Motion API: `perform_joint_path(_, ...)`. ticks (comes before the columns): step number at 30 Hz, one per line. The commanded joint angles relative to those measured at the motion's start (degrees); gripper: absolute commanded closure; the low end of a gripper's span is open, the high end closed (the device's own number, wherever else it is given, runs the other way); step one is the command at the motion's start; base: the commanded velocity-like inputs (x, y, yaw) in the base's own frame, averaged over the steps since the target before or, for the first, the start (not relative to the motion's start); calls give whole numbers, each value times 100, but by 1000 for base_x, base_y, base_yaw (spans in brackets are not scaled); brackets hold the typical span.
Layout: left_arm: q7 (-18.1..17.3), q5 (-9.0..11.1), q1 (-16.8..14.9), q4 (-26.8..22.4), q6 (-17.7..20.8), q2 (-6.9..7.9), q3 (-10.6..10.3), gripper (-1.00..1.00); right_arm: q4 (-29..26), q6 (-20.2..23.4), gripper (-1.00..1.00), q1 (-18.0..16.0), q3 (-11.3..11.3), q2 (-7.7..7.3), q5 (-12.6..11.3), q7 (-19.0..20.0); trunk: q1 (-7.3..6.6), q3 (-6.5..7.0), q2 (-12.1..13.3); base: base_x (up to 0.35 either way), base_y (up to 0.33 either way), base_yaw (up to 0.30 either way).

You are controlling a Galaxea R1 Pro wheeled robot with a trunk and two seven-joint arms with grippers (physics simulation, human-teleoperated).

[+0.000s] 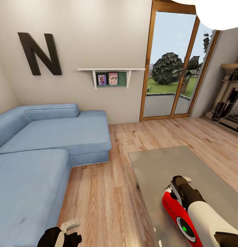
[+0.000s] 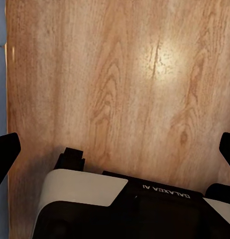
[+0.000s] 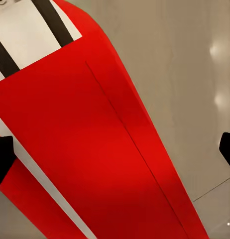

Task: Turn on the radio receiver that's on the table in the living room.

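The red radio receiver [image 1: 172, 210] sits on the near part of the low grey-beige table [image 1: 156, 164], its round dial with a green centre [image 1: 183, 229] facing the sofa side. My right arm reaches over it from the lower right, and my right gripper [image 1: 180, 182] hangs at the radio's far end. In the right wrist view the radio's red shell with white trim [image 3: 95, 149] lies close under the right gripper [image 3: 115, 154], which is open, its black fingertips [image 3: 3, 159] spread wide. My left gripper [image 1: 71, 230] is low over the wood floor [image 2: 125, 89], open and empty.
A blue sectional sofa [image 1: 40, 154] fills the left side. A big black "N" [image 1: 40, 53] and a small shelf [image 1: 111, 73] hang on the beige wall. Glass doors [image 1: 173, 65] stand behind, a fireplace [image 1: 232, 99] at right. Wood floor [image 1: 101, 192] runs between sofa and table.
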Motion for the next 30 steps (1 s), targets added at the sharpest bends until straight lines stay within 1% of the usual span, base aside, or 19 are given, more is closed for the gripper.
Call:
perform_joint_path(1, 0, 0, -1, 0, 0, 0, 0, -100, 5, -21, -100, 6, -10, 1, -134, 26, 1, -2, 1, 0, 0, 0)
perform_joint_path(11, -3, 0, 0, -18, -12, -12, -3, -100, 5, -21, -100, 6, -10, 1, -134, 29, 1, -2, 1, 0, 0, 0)
perform_joint_path(30, -9, 0, 0, -28, -33, 51, 52, -100, 5, -21, -100, 6, -10, 1, -134, 26, 1, -2, 1, 0, 0, 0)
